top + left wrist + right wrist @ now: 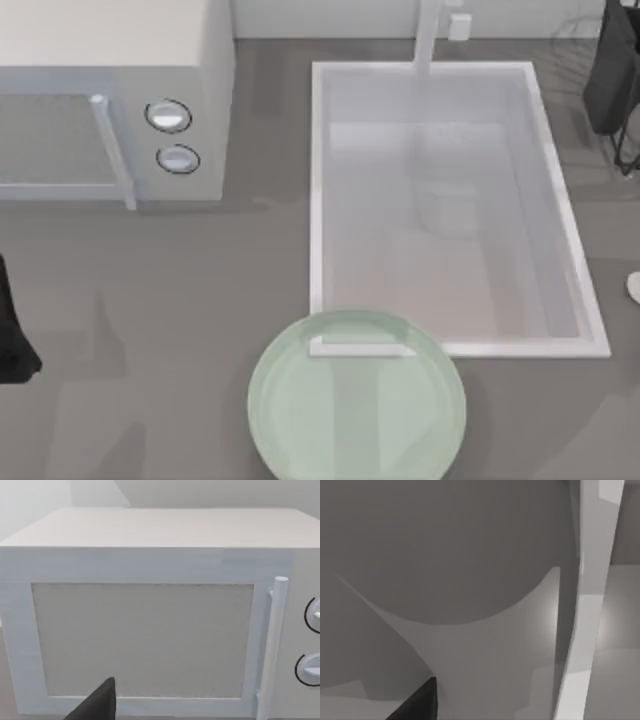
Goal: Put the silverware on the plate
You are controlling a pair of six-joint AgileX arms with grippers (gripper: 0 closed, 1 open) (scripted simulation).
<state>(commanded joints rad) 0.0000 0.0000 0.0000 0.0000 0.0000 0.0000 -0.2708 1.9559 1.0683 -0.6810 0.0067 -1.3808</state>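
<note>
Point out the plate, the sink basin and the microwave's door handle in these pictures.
plate [350,420]: top view, on the pale-green glass centre.
sink basin [555,210]: top view, on its right rim.
microwave door handle [274,645]: left wrist view, on the middle of the upright bar.

plate [300,420]: pale-green translucent glass, smooth, glossy | worktop [150,300]: matt grey, smooth | sink basin [590,320]: white, smooth, slight sheen | microwave [150,530]: matt white casing, grainy door panel | my arms: black, matt
</note>
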